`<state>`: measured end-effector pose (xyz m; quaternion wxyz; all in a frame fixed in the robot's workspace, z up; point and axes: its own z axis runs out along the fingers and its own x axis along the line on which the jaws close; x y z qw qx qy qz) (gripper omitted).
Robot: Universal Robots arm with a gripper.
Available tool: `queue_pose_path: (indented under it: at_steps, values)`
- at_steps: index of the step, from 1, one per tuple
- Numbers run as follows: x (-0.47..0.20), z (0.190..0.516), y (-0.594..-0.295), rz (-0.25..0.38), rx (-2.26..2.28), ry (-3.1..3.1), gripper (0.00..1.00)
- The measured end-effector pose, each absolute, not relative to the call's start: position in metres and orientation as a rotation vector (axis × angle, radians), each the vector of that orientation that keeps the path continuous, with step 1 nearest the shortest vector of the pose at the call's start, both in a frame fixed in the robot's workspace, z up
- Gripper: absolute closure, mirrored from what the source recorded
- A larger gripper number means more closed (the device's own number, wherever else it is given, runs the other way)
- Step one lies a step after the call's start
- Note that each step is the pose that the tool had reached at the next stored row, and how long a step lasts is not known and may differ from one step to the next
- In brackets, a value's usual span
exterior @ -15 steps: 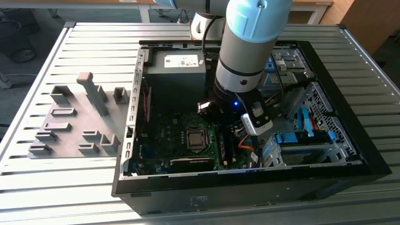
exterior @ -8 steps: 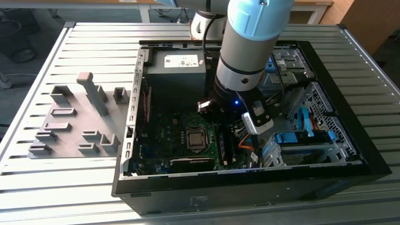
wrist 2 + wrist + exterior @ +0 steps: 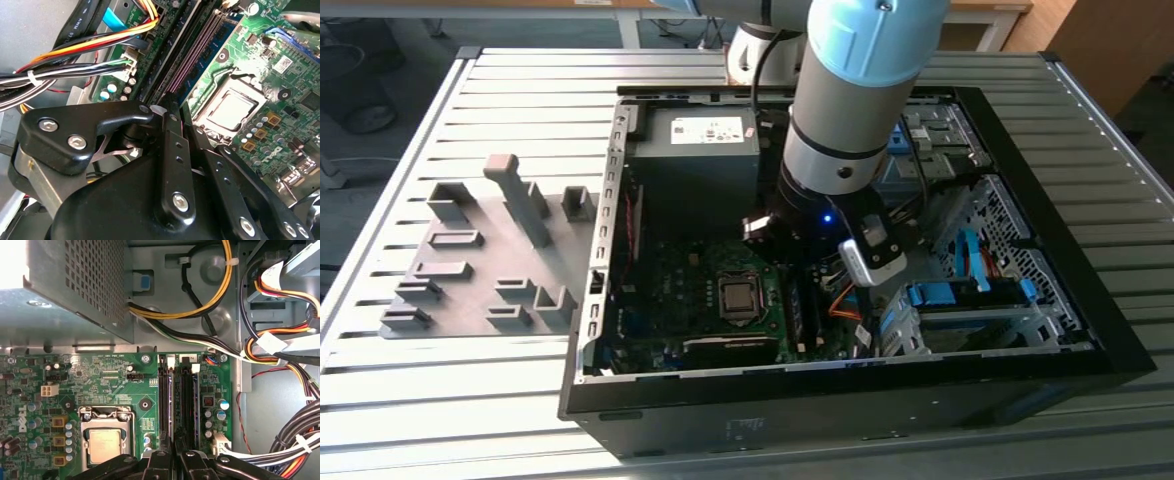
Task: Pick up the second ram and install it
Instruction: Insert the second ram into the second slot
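While two sticks sit slotted, the gripper (image 3: 175, 452) pinches the second ram (image 3: 176, 405).

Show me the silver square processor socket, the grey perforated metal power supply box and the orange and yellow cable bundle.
Silver square processor socket (image 3: 104, 445), first wrist view, centre plate.
Grey perforated metal power supply box (image 3: 85, 285), first wrist view, perforated side.
Orange and yellow cable bundle (image 3: 95, 42), second wrist view, mid-run.

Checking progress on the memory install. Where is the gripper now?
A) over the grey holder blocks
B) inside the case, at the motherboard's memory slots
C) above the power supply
B: in the first wrist view the gripper sits at the memory slots on the motherboard.
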<state>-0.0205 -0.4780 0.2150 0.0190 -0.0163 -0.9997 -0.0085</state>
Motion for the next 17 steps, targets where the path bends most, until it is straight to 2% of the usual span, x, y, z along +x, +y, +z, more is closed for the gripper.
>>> queue_pose_path:
  at_steps: [17]
  values:
    - [-0.0199,0.2115,-0.4781,-0.025,-0.030,-3.103,0.86]
